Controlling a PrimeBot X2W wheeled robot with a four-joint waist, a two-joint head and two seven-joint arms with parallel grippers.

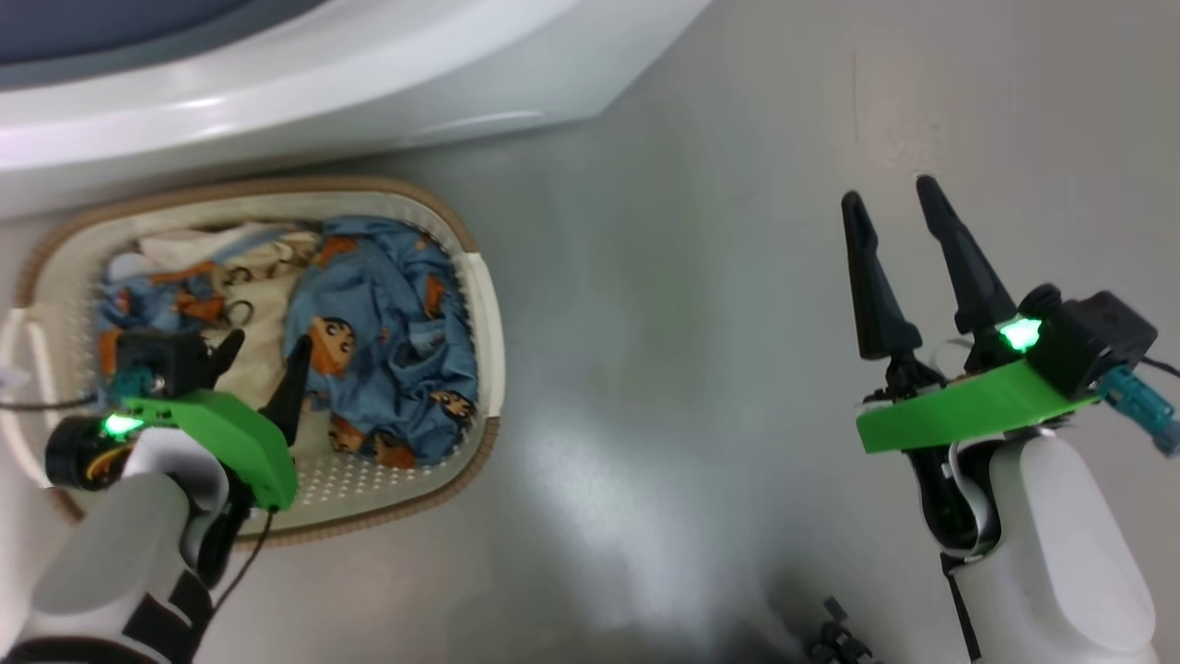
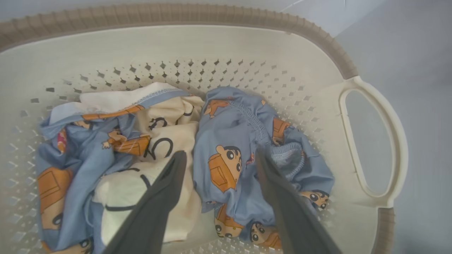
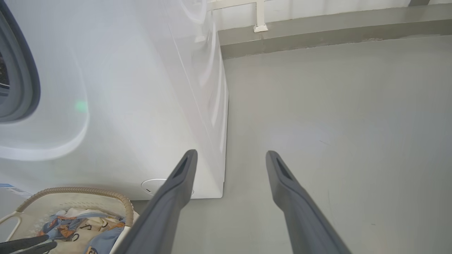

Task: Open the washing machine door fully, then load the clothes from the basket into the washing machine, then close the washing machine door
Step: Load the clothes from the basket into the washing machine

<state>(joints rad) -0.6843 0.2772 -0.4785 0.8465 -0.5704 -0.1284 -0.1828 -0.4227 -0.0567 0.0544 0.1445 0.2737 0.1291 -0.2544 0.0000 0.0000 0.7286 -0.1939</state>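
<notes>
The cream basket (image 1: 484, 304) with a brown rim stands on the floor in front of the white washing machine (image 1: 277, 83). In it lie the clothes: a light-blue printed piece (image 2: 229, 141) on the right and a cream piece (image 2: 169, 127) with black lines beside it. My left gripper (image 1: 267, 355) hangs open just over the pile, its tips (image 2: 221, 155) on either side of the blue piece's left part, gripping nothing. My right gripper (image 1: 887, 192) stands open over bare floor, well to the right of the basket. The washing machine door is partly in view.
In the right wrist view the machine's front (image 3: 123, 106) shows its grey gasket (image 3: 21, 88) at the left edge and a round cover (image 3: 152, 185) low down. A low grey kerb (image 3: 317, 31) runs along the far wall. Grey floor (image 1: 691, 369) lies between the basket and my right arm.
</notes>
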